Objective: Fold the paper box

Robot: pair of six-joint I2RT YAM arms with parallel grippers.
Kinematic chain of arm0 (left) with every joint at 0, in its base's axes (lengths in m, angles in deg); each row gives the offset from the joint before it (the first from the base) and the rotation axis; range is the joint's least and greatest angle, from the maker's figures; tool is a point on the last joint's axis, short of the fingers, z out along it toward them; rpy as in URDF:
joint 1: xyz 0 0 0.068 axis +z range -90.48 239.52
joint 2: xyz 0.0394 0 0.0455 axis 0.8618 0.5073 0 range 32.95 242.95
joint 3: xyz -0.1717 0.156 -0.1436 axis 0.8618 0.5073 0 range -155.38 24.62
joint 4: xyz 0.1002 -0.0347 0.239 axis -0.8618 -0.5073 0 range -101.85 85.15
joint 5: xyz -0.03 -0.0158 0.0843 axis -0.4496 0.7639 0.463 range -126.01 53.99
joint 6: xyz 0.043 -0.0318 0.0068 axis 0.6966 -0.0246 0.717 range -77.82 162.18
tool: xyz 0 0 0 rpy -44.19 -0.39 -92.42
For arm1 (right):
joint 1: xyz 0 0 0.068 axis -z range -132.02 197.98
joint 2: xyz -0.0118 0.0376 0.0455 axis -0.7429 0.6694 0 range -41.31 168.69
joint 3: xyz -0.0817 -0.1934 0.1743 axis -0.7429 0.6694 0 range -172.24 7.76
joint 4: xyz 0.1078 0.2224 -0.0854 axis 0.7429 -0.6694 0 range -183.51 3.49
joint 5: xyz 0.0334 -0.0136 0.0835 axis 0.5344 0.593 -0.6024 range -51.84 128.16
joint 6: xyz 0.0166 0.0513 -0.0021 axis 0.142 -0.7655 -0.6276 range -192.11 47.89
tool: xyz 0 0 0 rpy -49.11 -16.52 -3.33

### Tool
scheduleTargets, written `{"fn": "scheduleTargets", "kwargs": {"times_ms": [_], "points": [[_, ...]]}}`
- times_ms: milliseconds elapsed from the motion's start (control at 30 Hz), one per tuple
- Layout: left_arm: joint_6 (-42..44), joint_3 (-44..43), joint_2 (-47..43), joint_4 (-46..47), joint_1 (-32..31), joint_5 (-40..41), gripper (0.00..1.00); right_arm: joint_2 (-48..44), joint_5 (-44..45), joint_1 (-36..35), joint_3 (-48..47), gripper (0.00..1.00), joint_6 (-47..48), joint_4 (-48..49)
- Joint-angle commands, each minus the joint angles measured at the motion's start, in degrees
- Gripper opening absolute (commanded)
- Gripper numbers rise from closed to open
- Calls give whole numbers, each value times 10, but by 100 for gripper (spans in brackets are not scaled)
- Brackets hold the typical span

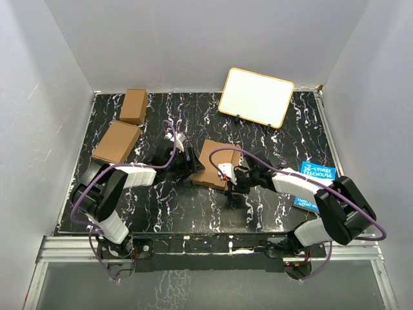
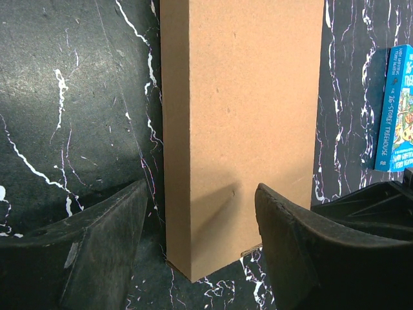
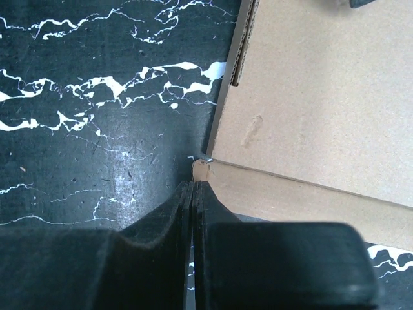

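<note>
**Closed right fingertips at the box corner, left jaws spread around its far side**

The paper box [image 1: 213, 163] lies mid-table between the two tools. It looks largely formed, so I judge the step in hand to be the closing work: seating a last flap or tab, not the first creases.

The right gripper [image 3: 193, 184] is pressed fully closed, its two fingers flat against each other with nothing visible between them. Just beyond their tips sits a corner of the box, where a small rounded tab [image 3: 201, 170] pokes out at the seam between a broad panel ahead and to the right and a narrow strip running off to the right below it. The tips are touching or nearly touching that tab; I cannot tell which. To the left of the fingers there is only the black marbled table [image 3: 97, 97].

The left gripper [image 2: 201, 194] has its jaws spread wide. A plain brown face of the box fills the space ahead and between them. The finger on the left of its view stands clear of the box edge, with a strip of table showing between, while the other finger overlaps the box's lower corner. I see no clamp on the cardboard. Off to the right of this tool lies a blue book [image 2: 395, 110], well apart from the box.

Next, I judge, the closed right tips need a short, straight push to drive the tab into its slot, while the left tool braces the opposite side so the box does not slide.
</note>
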Motion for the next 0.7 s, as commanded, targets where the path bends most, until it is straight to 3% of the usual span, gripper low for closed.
{"fn": "scheduleTargets", "kwargs": {"times_ms": [0,667], "points": [[12,-1,17,-51,-2,2,66,0,-5,3,-26,8,-31,41],[11,-6,22,-49,-2,-7,66,26,32,4,-48,8,-96,58]]}}
